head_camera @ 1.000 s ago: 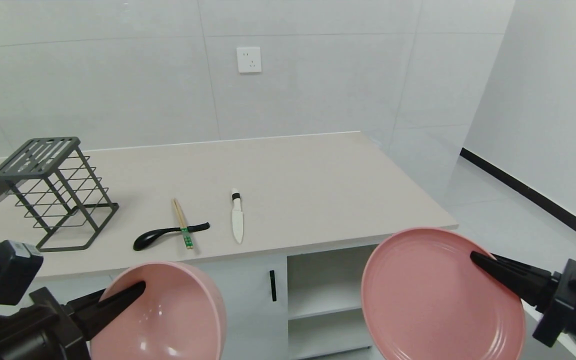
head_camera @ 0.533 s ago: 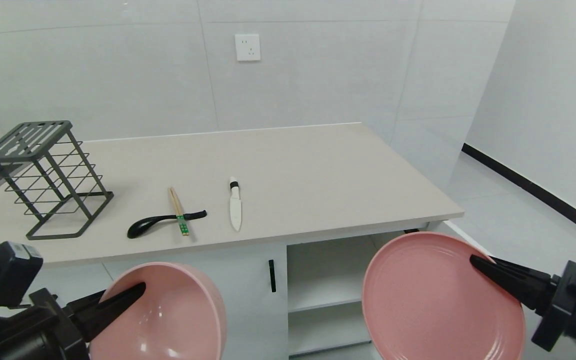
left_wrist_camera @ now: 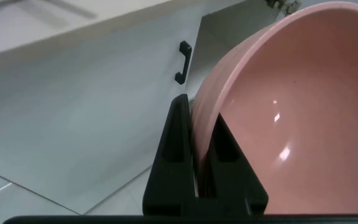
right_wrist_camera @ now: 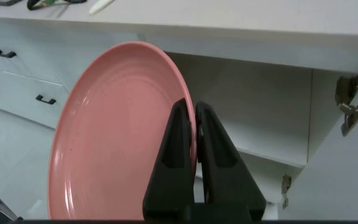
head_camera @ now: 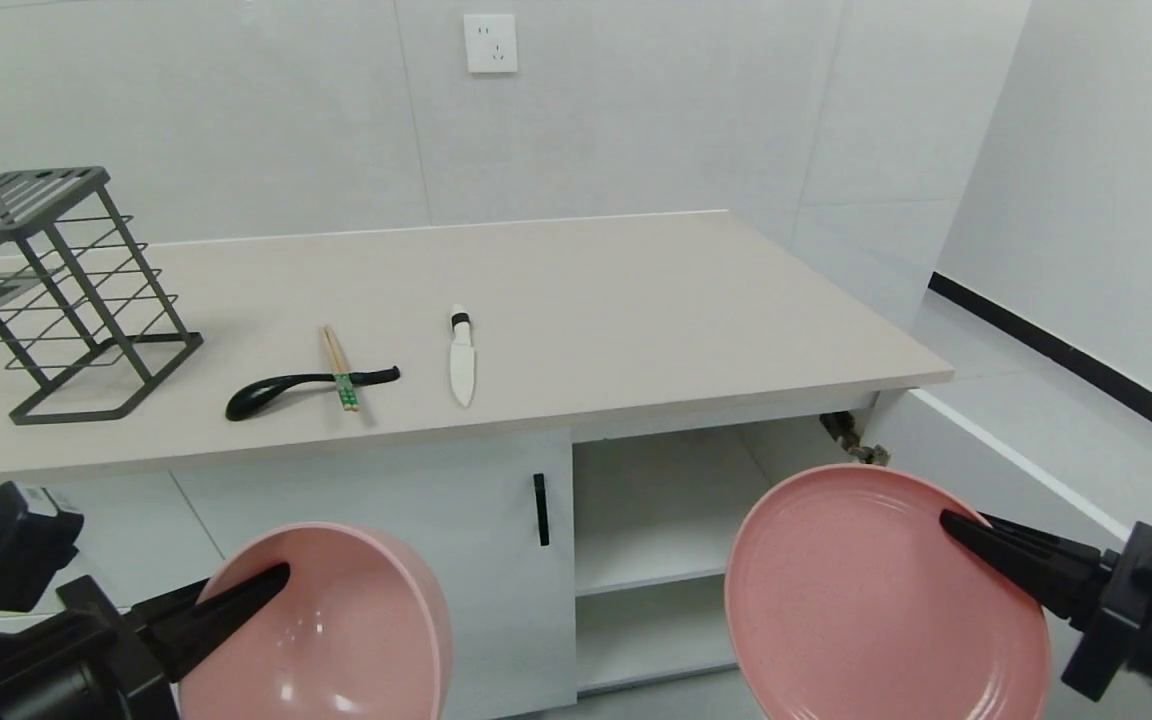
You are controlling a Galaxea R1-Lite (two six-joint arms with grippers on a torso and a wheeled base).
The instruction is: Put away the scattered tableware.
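My left gripper (head_camera: 271, 580) is shut on the rim of a pink bowl (head_camera: 336, 630), held low in front of the closed cabinet door; the wrist view shows the bowl (left_wrist_camera: 291, 106) clamped between the fingers (left_wrist_camera: 179, 143). My right gripper (head_camera: 951, 522) is shut on the edge of a pink plate (head_camera: 866, 600), tilted on edge before the open cabinet (head_camera: 656, 520); the plate (right_wrist_camera: 117, 130) also fills the right wrist view. On the countertop lie a black spoon (head_camera: 276, 385), chopsticks (head_camera: 339, 354) and a white knife (head_camera: 461, 345).
A dark wire rack (head_camera: 46, 290) stands at the counter's left end. The open cabinet has a white shelf (head_camera: 646, 570), and its door (head_camera: 996, 460) swings out to the right. A black handle (head_camera: 540, 509) marks the closed door. A wall socket (head_camera: 489, 42) sits above.
The whole head view has shifted: the counter now sits higher and the open cabinet shows more fully, so the camera lowered. Both grippers keep their hold on bowl and plate.
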